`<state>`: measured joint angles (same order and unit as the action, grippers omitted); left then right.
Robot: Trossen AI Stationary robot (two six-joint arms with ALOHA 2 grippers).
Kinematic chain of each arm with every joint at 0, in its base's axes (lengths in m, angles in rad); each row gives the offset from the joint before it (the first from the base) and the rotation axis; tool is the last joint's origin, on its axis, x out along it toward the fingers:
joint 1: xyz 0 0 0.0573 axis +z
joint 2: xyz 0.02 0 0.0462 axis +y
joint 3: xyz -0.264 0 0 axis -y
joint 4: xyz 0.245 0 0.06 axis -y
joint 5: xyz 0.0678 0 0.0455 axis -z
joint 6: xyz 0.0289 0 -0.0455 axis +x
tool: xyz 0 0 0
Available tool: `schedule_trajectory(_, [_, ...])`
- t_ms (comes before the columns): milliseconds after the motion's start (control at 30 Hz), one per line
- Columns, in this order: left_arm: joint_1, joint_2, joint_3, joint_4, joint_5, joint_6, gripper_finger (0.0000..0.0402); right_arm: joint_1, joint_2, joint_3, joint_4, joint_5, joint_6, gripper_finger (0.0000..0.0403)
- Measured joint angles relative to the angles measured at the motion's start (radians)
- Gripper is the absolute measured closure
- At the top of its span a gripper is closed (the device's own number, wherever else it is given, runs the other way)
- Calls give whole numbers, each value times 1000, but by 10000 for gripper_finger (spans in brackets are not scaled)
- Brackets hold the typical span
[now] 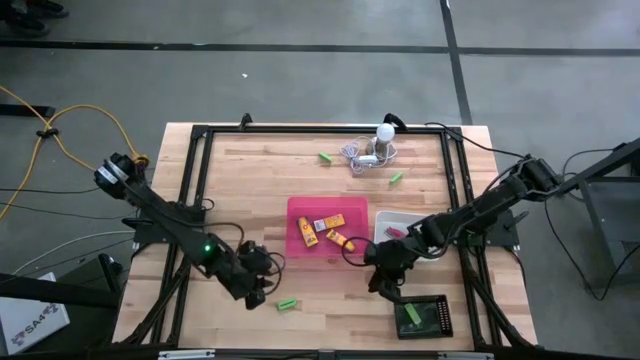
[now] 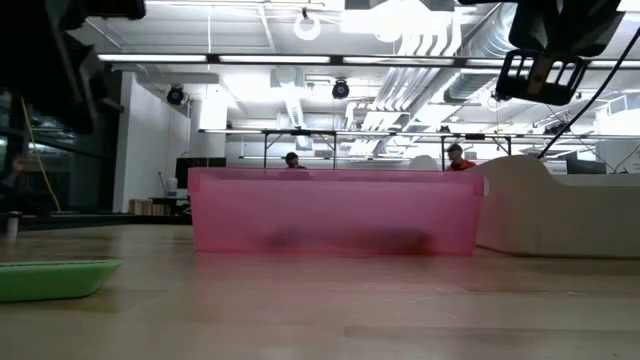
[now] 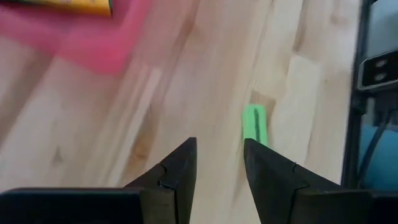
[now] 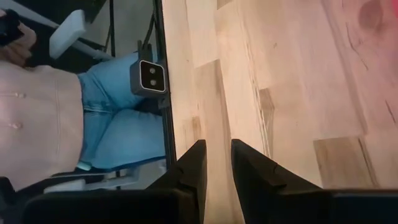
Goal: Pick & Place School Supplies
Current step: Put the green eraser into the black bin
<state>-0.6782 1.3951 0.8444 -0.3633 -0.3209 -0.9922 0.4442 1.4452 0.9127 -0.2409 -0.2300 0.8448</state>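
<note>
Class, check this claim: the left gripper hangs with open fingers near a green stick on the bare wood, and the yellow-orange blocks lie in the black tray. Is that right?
Not quite. The yellow-orange blocks lie in the pink tray, not the black tray, as the high view shows. The rest holds: the left gripper hangs with open fingers near a green stick on the bare wood.

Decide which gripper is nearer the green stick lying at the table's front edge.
Left. The left gripper hovers just beside the green stick, which lies ahead of its jaws. The right gripper sits farther off, beyond the pink tray, near the black tray.
</note>
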Motion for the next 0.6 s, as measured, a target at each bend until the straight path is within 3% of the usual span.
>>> schedule_trajectory(233, [-33, 120, 0, 68, 46, -96, 272, 1, 0, 0, 0, 18, -38, 342])
schedule_trajectory(500, [-36, 172, 0, 226, 64, 7, 272, 2, 0, 0, -1, 22, -86, 342])
schedule_trajectory(600, [-33, 172, 0, 227, 72, -22, 272, 8, 0, 0, -1, 35, -110, 342])
